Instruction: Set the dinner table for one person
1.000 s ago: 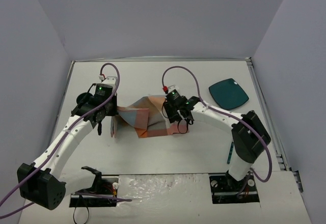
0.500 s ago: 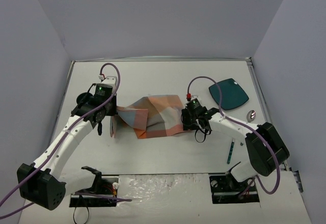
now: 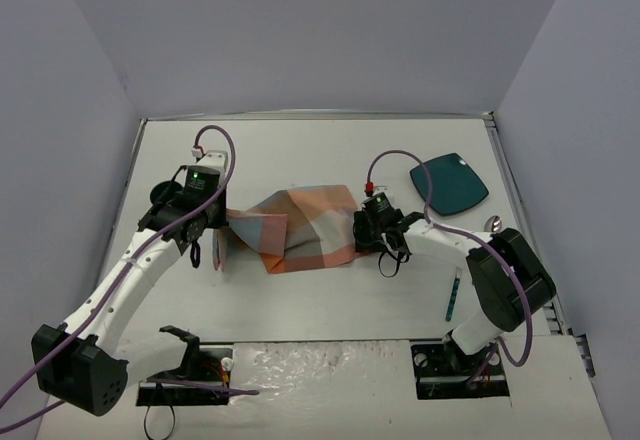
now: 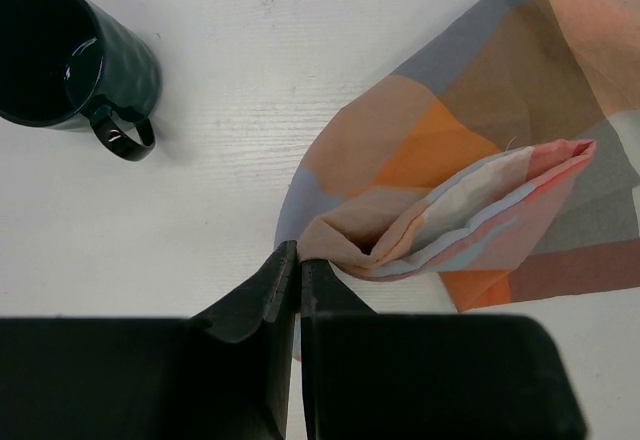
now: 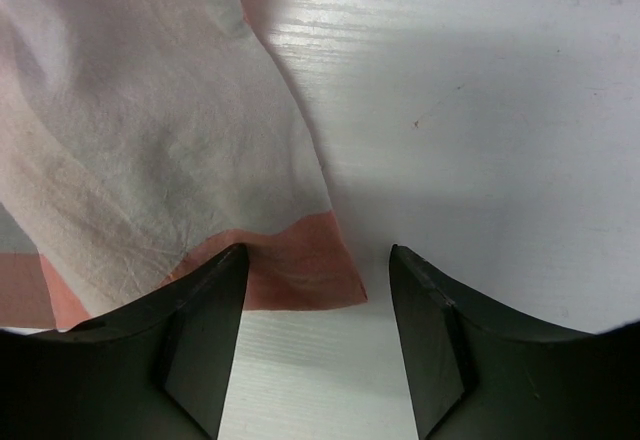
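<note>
Dinner table (image 3: pixel 300 150), a wide white surface, lies directly beneath both end effectors. It carries everything in view.

The left end effector (image 4: pixel 299 255) is clenched, its black jaws pressed together on a bunched corner of the plaid placemat (image 3: pixel 305 225). From that pinch the cloth rises in a loose fold, pale underside showing, then spreads out to the right in orange, grey-blue and brown squares.

The right end effector (image 5: pixel 318 250) is released. Its jaws stand apart, low over the surface, with the placemat's far corner lying flat between them and bare white wood beyond.

A dark green mug (image 4: pixel 70 55) stands upright beyond the left end effector, apart from the cloth. A teal plate (image 3: pixel 449 183) sits at the far right, well apart from the placemat.
</note>
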